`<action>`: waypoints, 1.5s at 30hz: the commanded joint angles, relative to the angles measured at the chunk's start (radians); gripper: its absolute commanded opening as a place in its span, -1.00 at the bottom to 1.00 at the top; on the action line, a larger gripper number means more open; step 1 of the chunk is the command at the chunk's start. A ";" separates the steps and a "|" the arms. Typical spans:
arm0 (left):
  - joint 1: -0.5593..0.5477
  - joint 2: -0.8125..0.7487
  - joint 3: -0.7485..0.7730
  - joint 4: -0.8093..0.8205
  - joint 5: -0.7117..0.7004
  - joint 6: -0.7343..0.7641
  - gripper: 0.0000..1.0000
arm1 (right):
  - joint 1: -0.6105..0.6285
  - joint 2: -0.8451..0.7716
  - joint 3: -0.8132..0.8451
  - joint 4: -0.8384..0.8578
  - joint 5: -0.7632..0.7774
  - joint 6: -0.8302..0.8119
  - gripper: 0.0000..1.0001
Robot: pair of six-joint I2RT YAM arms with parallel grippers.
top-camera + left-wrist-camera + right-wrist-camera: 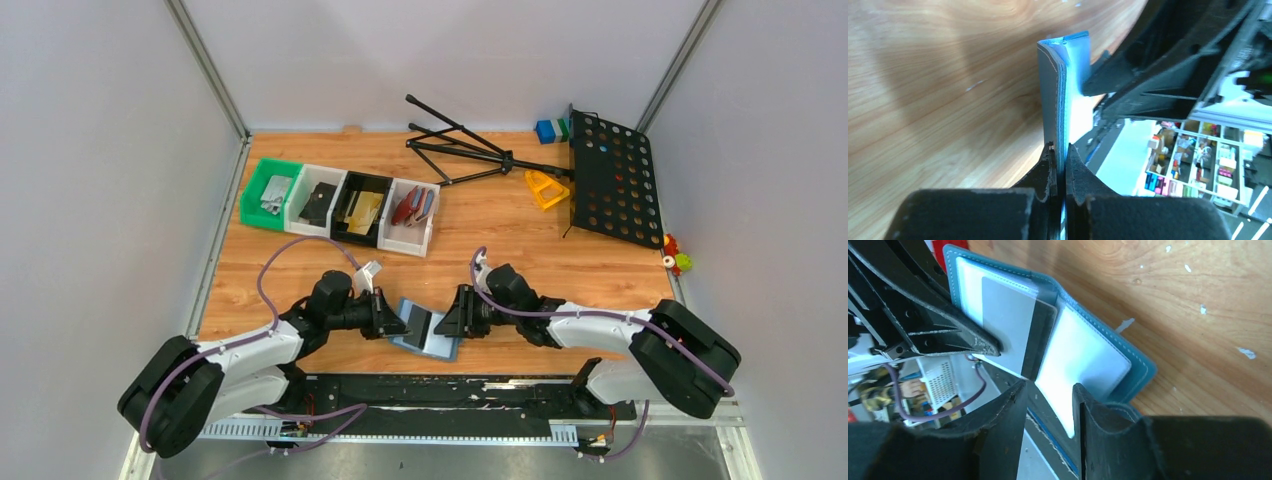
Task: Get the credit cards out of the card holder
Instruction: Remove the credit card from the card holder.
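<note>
The left claw [1059,150] is pinched shut on the edge of one half of the card holder [1050,100] and holds that half tilted up off the counter [923,100]. The right claw [1048,390] faces it close by, jaws partly apart with nothing in their grip. The lower edge of the holder's pale inner pocket lies just ahead of the gap between them. The holder is spread open between the two claws. A grey credit card [1007,315] sits in the pocket on the left claw's side, its dark-striped edge reaching the fold. Well beyond the left claw stands a row of four bins [340,205], and the black one has gold-tan cards [362,212] in it. Far beyond the right claw lies a black perforated stand [615,180].
</note>
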 commanded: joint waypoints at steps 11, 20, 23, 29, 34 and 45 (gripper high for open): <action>0.006 -0.082 -0.010 0.274 0.104 -0.179 -1.00 | -0.050 -0.036 -0.036 0.293 -0.178 0.147 -0.18; 0.006 -0.033 -0.060 0.566 0.152 -0.343 -1.00 | -0.070 -0.059 -0.092 0.478 -0.208 0.220 -0.21; 0.008 -0.027 -0.071 0.635 0.152 -0.381 -1.00 | -0.081 -0.070 -0.128 0.562 -0.202 0.245 -0.26; 0.007 -0.044 -0.074 0.665 0.147 -0.398 -1.00 | -0.085 -0.082 -0.151 0.684 -0.194 0.273 -0.51; 0.007 -0.047 -0.074 0.680 0.153 -0.407 -1.00 | -0.087 -0.076 -0.141 0.764 -0.208 0.291 -0.58; 0.019 -0.101 -0.074 0.603 0.117 -0.383 -0.78 | -0.088 -0.079 -0.177 0.725 -0.188 0.279 -1.00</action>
